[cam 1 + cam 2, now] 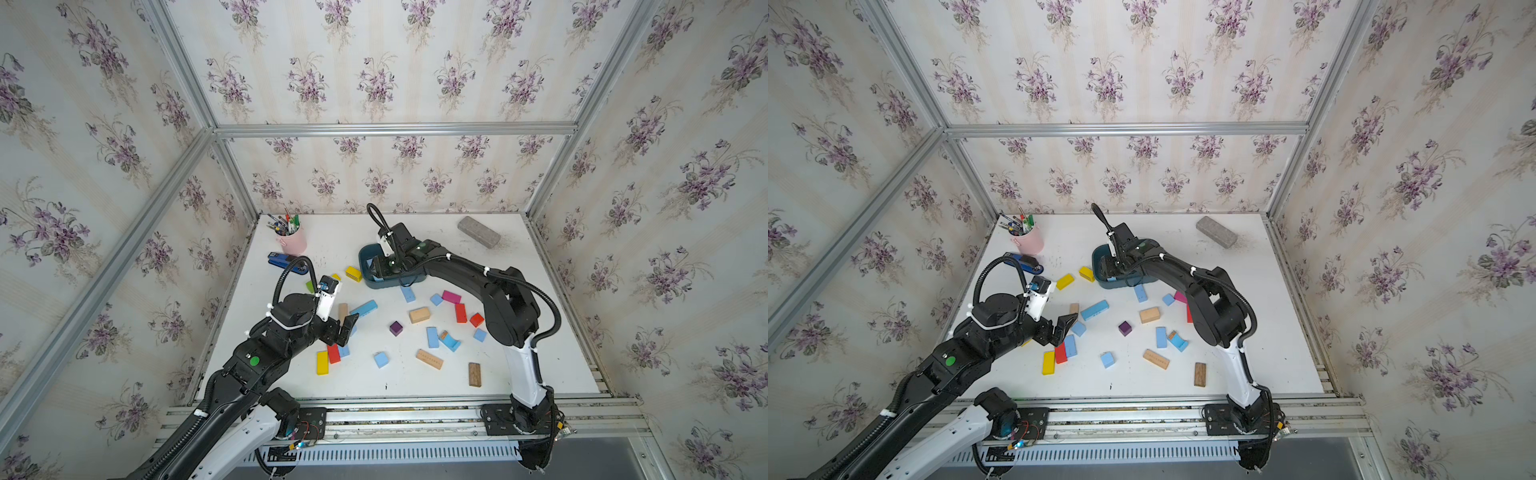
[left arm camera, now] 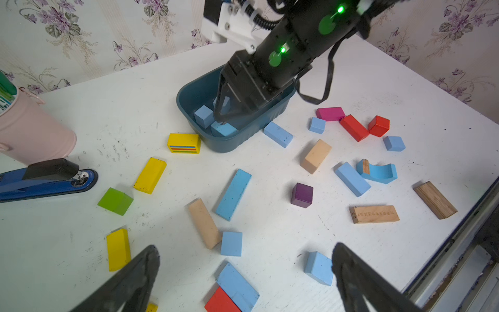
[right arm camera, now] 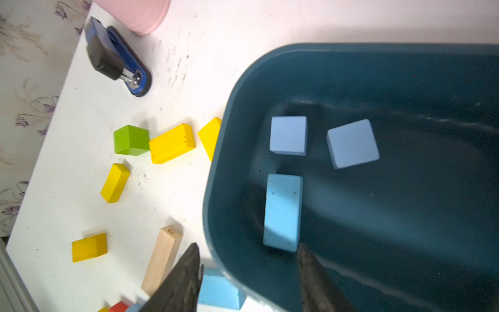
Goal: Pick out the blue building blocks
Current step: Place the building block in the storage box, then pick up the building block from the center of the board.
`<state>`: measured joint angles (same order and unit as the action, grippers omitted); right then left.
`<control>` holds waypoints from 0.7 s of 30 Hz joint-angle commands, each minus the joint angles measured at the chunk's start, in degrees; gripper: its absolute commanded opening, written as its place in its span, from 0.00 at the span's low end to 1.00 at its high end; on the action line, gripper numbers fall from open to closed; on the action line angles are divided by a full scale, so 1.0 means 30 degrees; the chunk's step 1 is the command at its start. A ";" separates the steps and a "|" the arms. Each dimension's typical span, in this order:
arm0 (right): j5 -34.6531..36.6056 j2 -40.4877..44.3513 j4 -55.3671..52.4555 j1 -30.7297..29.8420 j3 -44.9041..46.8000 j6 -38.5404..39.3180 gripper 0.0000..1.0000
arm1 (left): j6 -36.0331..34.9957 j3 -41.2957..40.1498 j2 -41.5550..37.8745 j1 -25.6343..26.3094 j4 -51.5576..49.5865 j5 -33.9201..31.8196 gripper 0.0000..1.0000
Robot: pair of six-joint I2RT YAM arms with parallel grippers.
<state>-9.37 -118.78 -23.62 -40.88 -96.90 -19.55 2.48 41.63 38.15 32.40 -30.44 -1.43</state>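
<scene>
Wrist views give what the top views hide. In a top view my right arm (image 1: 498,299) covers most of the dark teal plastic bin (image 1: 368,259). The right wrist view looks inside, where three light-blue wooden building blocks (image 3: 288,135) lie on its floor, two cubes and an oblong brick (image 3: 283,212). My right hand (image 3: 248,245) is partly open over the bin and grips nothing. The brick lies just beyond its fingertips, one corner right beside a tip. My left hand (image 2: 244,245) hangs wide open and empty above the white bench (image 2: 135,108), more blue blocks scattered under and ahead of it.
</scene>
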 commanded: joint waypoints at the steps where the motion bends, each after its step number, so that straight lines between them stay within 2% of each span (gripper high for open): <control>1: 0.0454 0.1737 0.1029 -0.0055 0.1145 -0.0062 0.59 | -0.0102 -0.0033 0.0184 0.0009 0.0044 -0.0084 0.99; 11: 0.0670 0.8973 0.2147 -0.0231 0.7802 0.1187 0.82 | 0.0083 0.0433 0.2081 0.0010 -0.0638 0.0460 0.99; 16: -0.0140 1.3237 0.3102 -0.0270 1.2144 0.1703 0.89 | 0.0153 0.1455 0.4523 0.0009 -0.1925 0.0656 0.99; 21: -0.0765 1.7221 0.3529 -0.0259 1.5946 0.2060 0.91 | 0.0887 0.3203 0.7937 0.0010 -0.3765 0.0712 0.99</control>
<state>-9.91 -71.16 -15.38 -41.65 -52.34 -14.81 3.25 49.32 58.52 32.40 -37.47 0.14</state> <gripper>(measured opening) 0.912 0.993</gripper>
